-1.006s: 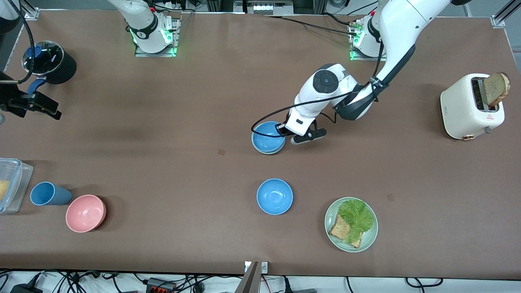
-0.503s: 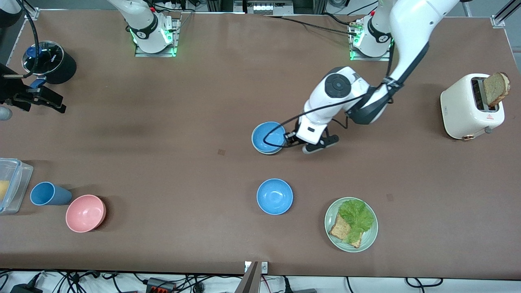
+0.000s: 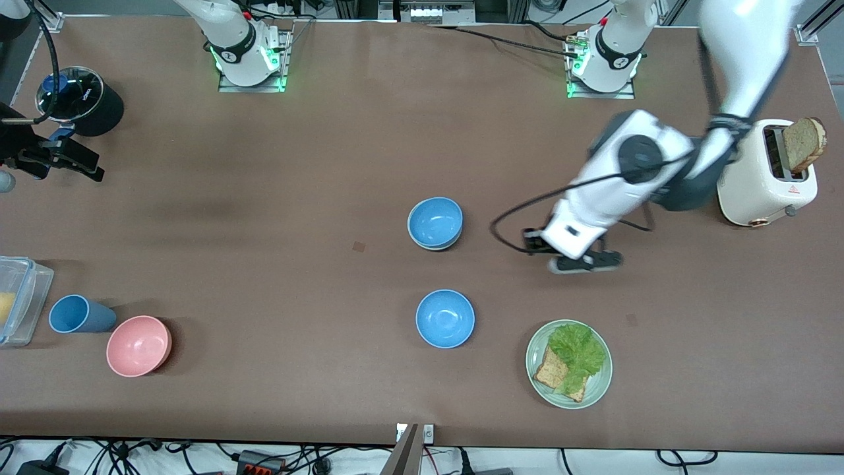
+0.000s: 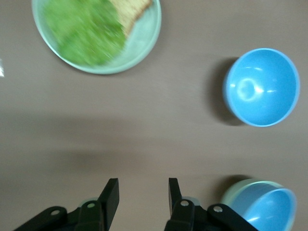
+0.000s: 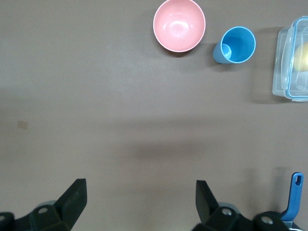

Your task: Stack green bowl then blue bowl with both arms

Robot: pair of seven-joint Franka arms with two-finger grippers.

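The blue bowl (image 3: 434, 221) sits nested in the pale green bowl (image 3: 436, 248) at mid-table; only the green rim shows under it. The stack also shows in the left wrist view, blue bowl (image 4: 267, 207) in green bowl (image 4: 230, 193). A second blue bowl (image 3: 445, 318) stands alone nearer the front camera, also seen in the left wrist view (image 4: 261, 86). My left gripper (image 3: 580, 262) is open and empty over bare table, apart from the stack on the side away from the toaster; its jaws (image 4: 143, 190) hold nothing. My right gripper (image 3: 89, 165) is open and empty (image 5: 140, 192) at the right arm's end.
A green plate (image 3: 601, 381) with lettuce and bread lies near the front edge, also in the left wrist view (image 4: 144, 45). A white toaster (image 3: 752, 178) with bread stands at the left arm's end. A pink bowl (image 3: 138, 345), blue cup (image 3: 78, 314), clear container (image 3: 20, 300) and black pot (image 3: 82, 100) are at the right arm's end.
My left gripper has drawn away from the stacked bowls toward the left arm's end of the table, leaving the blue bowl in the green bowl. The right gripper has shifted only slightly.
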